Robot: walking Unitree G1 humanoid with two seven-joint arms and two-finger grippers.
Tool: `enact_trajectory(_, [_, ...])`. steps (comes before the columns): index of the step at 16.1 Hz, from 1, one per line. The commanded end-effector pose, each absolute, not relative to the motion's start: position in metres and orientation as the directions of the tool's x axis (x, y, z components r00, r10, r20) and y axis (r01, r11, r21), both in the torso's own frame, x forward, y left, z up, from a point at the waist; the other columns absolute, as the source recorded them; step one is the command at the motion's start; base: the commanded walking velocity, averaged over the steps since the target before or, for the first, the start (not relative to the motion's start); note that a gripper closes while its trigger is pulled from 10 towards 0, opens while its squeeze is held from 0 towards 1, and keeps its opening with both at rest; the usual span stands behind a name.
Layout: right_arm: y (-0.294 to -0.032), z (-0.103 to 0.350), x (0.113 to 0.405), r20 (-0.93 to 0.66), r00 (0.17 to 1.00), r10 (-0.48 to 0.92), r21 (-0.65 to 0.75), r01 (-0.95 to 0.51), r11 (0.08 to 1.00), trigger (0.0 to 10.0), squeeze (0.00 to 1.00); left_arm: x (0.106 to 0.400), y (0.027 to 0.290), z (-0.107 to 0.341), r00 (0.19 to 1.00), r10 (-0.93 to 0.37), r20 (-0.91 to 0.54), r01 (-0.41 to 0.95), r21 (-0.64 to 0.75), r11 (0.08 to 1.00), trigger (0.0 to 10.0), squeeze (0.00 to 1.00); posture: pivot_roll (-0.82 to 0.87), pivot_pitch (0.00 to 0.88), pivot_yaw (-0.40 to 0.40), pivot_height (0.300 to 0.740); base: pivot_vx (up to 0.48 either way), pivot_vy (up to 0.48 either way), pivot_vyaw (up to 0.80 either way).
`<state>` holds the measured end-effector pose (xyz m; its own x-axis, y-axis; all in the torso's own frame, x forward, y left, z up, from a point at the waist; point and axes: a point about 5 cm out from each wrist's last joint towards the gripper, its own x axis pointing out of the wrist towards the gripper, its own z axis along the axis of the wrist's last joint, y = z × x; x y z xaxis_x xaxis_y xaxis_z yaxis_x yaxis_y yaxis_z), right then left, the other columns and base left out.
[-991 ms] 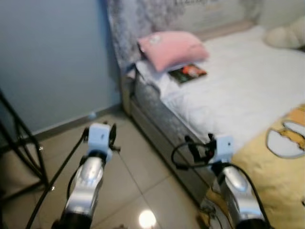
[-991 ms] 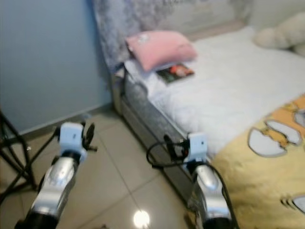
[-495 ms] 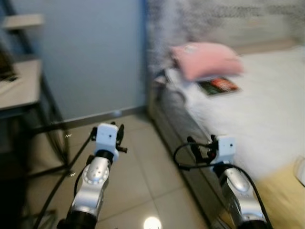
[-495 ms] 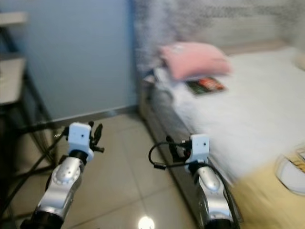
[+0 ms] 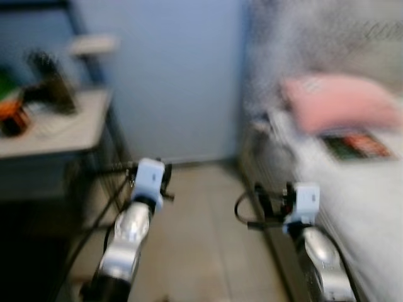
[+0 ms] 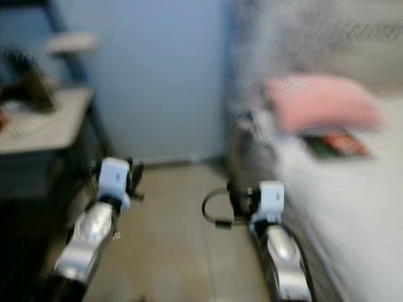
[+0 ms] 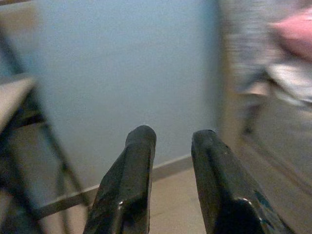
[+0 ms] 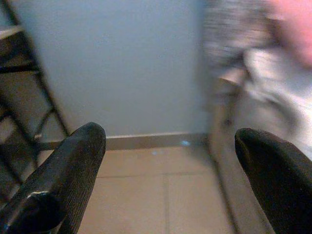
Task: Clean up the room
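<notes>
Right side of the frame, bed (image 5: 371,189) with a pink pillow (image 5: 340,104) and book (image 5: 356,145); desk (image 5: 56,132) upper left. Left gripper (image 7: 170,185) slightly parted, right gripper (image 8: 165,180) wide, both empty. Looks like scouting; next, pick some clutter.

Pink pillow (image 5: 340,104): blurred, laid flat at the head of the bed, ahead of and beyond the right gripper (image 8: 168,161). Book (image 5: 356,145): dark cover with red patch, laid flat just beside the pillow, nearer the gripper
</notes>
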<state>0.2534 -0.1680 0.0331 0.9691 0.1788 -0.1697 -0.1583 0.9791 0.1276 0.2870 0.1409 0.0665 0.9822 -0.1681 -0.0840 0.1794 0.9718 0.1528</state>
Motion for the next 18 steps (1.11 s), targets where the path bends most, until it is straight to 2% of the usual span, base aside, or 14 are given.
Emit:
enact_trajectory(1, [-0.159,0.041,0.258,-0.144,0.965,0.220,0.118,-0.204,0.972,10.0,0.00,0.288,0.148,0.063,0.987,-0.121,-0.107,0.135,0.131,0.982,10.0,0.00,0.02,0.000,0.028,0.740,0.480,0.000,0.50])
enact_trajectory(5, [-0.163,0.043,0.263,-0.143,0.967,0.209,0.140,-0.190,0.972,10.0,0.00,0.290,0.145,0.064,0.989,-0.116,-0.097,0.129,0.138,0.982,10.0,0.00,0.02,0.000,0.023,0.740,0.480,0.000,0.51])
enact_trajectory(13, [-0.156,0.047,0.268,-0.126,0.962,0.242,0.106,-0.229,0.968,10.0,0.00,0.296,0.150,0.074,0.992,-0.118,-0.054,0.126,0.193,0.973,10.0,0.00,0.05,0.000,0.012,0.740,0.480,0.000,0.52])
enact_trajectory(14, [-0.162,0.046,0.267,-0.134,0.970,0.202,0.123,-0.186,0.975,10.0,0.00,0.296,0.152,0.072,0.995,-0.062,-0.074,0.075,0.201,0.977,10.0,0.00,0.05,0.000,0.010,0.740,0.000,0.000,0.00])
enact_trajectory(15, [-0.170,0.054,0.258,-0.096,0.975,0.200,0.081,-0.192,0.978,10.0,0.00,0.283,0.143,0.069,0.991,-0.059,-0.122,0.090,0.260,0.961,10.0,0.00,0.05,0.000,0.008,0.740,0.000,0.000,0.00])
enact_trajectory(16, [-0.179,0.062,0.244,-0.060,0.977,0.206,0.052,-0.203,0.978,10.0,0.00,0.270,0.131,0.086,0.991,-0.126,-0.049,0.133,0.179,0.975,10.0,0.00,0.05,0.000,0.002,0.740,0.000,0.000,0.00])
enact_trajectory(17, [-0.184,0.065,0.234,-0.062,0.979,0.192,0.046,-0.189,0.981,10.0,0.00,0.269,0.131,0.100,0.990,-0.144,0.011,0.142,0.117,0.983,10.0,0.00,0.06,0.000,-0.003,0.740,0.000,0.000,0.00])
enact_trajectory(18, [-0.189,0.062,0.226,-0.086,0.983,0.165,0.055,-0.161,0.985,10.0,0.00,0.264,0.131,0.099,0.987,-0.162,-0.001,0.162,0.100,0.982,10.0,0.00,0.06,0.000,-0.007,0.740,0.000,0.000,0.00])
